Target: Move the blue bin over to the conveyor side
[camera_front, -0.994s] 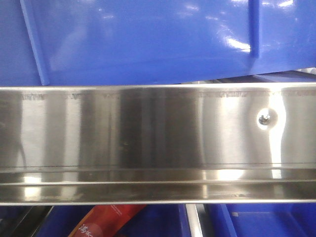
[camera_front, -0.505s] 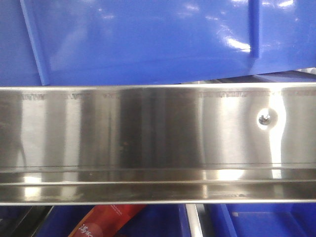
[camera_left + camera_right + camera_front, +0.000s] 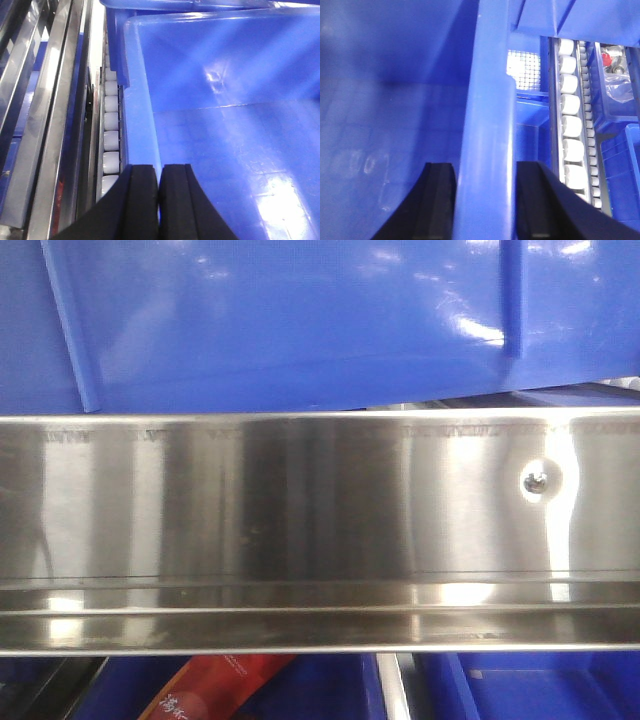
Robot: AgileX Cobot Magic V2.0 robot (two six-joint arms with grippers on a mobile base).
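Note:
The blue bin [image 3: 300,320] fills the top of the front view, its smooth wall just above the steel rail. In the left wrist view I look into its glossy inside [image 3: 225,125]. My left gripper [image 3: 160,200] is shut, its black pads together over the inner edge of the bin's left rim. In the right wrist view my right gripper [image 3: 485,210] straddles the bin's thick rim [image 3: 487,125], with one finger [image 3: 440,205] inside the bin and the other outside, closed against it. The conveyor is partly in view.
A brushed stainless-steel rail [image 3: 300,520] with a screw [image 3: 536,480] spans the front view. Below it are other blue bins [image 3: 540,690] and a red packet [image 3: 210,690]. White rollers [image 3: 111,135] run beside the bin's left side, and more rollers [image 3: 570,130] on its right.

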